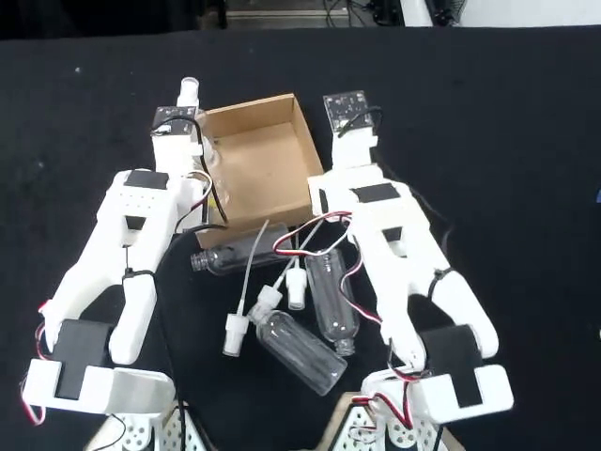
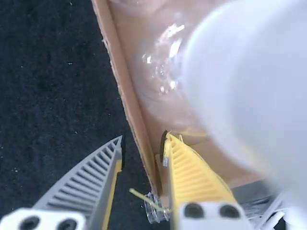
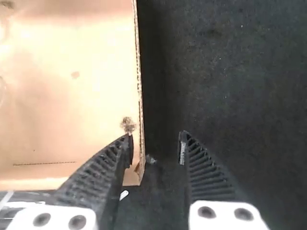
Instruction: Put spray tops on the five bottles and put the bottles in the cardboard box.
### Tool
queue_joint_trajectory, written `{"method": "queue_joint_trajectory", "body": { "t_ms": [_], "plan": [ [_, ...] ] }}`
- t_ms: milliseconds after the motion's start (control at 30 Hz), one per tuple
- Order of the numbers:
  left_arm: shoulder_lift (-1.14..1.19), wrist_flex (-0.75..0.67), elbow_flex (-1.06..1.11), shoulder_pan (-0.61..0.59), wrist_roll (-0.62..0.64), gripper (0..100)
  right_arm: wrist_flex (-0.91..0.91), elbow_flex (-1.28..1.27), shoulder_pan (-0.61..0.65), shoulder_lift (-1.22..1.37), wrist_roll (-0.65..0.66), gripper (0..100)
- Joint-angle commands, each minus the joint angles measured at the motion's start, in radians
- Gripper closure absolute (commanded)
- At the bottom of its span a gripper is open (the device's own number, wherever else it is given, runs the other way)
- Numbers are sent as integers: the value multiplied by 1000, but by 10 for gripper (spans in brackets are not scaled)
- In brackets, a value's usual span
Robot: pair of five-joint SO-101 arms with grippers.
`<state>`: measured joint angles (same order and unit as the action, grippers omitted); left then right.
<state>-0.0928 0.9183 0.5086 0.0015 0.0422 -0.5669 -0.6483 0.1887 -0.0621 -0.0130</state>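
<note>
Cardboard box [image 1: 263, 164], open at the top, on a black table [image 1: 488, 113], with one arm extended along each of its side walls.

A capped bottle [image 2: 160, 72] stands inside the box against the left wall, its clear body glinting over the box floor. Its white spray top [image 1: 189, 91] rises above the box's far left corner.

The left gripper [image 2: 143, 141] sits astride the box's left wall close to the near left corner. Its jaws are spread, the grey one outside the box and the yellow one inside. A gap shows on either side of the cardboard, and nothing is pinched.

The right gripper [image 3: 154, 139] is at the box's right wall, beside a corner. Its jaws are spread, one over the box floor just inside the wall and the other over the table outside. Only the wall's edge lies between them.

On the table beyond the box's near wall, toward the arm bases:
- An uncapped bottle [image 1: 239, 256] lies on its side just beside the near wall and roughly parallel to it.
- A second bottle [image 1: 331, 291] lies off the box's near right corner, its neck pointing away from the box.
- A third bottle [image 1: 300, 352] lies farthest from the box with a spray head [image 1: 267, 301] at its neck end; whether the head is screwed on cannot be told.
- A loose spray top [image 1: 297, 287] lies between the second and third bottles.
- Another loose top [image 1: 235, 334] lies well apart from the box, its thin dip tube [image 1: 252, 268] running back toward the near wall
</note>
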Motion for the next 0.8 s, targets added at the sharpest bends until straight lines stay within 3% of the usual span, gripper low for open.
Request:
{"method": "queue_joint_trajectory", "body": {
  "t_ms": [0, 67, 767],
  "plan": [
    [-20, -15, -15, -10, 12, 877, 21, 56, 18, 8, -3, 927],
    [-20, -14, -15, -10, 14, 877, 21, 56, 17, 24, -2, 993],
    [-20, -12, 10, 38, 15, 878, 25, -81, -8, -102, 54, 988]
  ]
}}
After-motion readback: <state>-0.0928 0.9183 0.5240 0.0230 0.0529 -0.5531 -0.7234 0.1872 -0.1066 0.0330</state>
